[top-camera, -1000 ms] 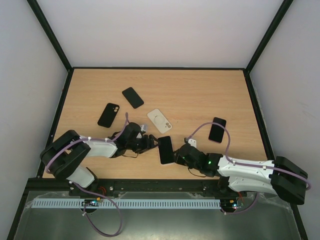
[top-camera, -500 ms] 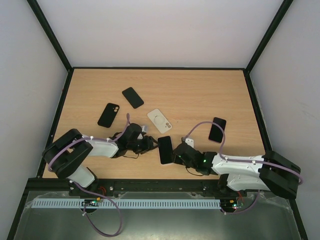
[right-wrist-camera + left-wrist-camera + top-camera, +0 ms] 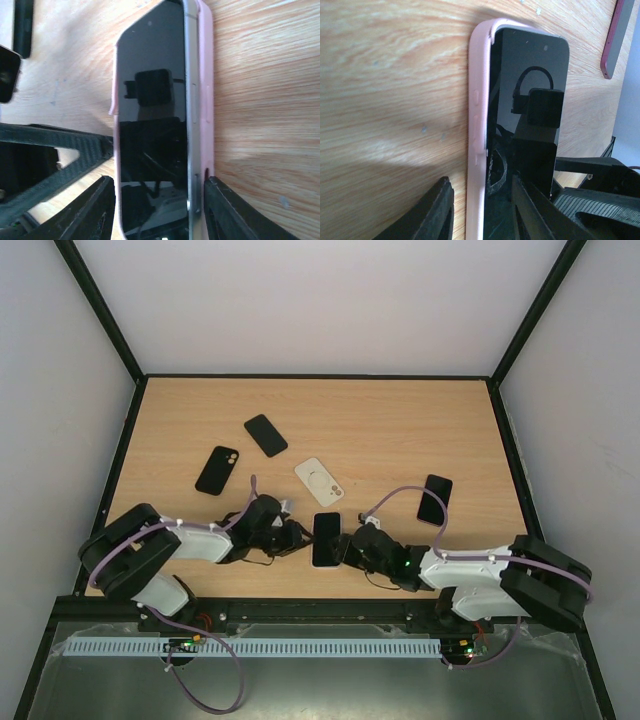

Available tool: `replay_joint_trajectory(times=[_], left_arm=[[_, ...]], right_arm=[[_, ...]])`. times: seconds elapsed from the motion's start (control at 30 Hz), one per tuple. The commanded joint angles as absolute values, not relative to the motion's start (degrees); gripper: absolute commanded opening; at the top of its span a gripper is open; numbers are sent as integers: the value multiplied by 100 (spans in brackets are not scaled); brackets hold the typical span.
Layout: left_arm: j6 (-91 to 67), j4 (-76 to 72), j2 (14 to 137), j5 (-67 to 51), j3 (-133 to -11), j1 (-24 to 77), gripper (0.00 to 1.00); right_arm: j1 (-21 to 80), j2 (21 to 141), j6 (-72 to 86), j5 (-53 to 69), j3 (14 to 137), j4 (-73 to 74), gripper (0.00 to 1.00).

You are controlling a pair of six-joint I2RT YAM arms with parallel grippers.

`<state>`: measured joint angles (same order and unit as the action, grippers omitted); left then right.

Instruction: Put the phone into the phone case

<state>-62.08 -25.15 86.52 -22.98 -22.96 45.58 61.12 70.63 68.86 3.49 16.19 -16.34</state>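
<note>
So the overhead view only gives us the big layout. The phone [image 3: 326,538] lies screen-up near the front edge of the surface [image 3: 400,420], with the left end effector [image 3: 299,538] and the right end effector [image 3: 347,543] coming at it from opposite sides. Barely any pink shows from up there.

The wrist views fix that. The left one shows the pink case [image 3: 476,120] hugging one long side of the phone. The right one shows the phone's metal side exposed next to the case wall, so that side doesn't look fully seated, and a case lip curls away at the opposite edge.

The left fingers [image 3: 437,215] stand spread, with bare wood between the outer one and the case. The right fingers [image 3: 95,210] sit right up against both sides of the cased phone, and we can't tell if they're squeezing or just flanking it.

Room-wise, a pale case [image 3: 319,481] sits just beyond the phone. A black case [image 3: 217,470] and a black phone [image 3: 266,435] are further left, and a dark phone [image 3: 434,500] is off to the right. Open wood runs from there to the far rim.
</note>
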Motion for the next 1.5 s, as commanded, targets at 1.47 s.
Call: replay_joint_trajectory(times=[1.47], left_arm=[[-6742,-3750,8832,-2426,-1484,4881,24]], right_arm=[[5945,6751,7618,879,1224,-4106,80]])
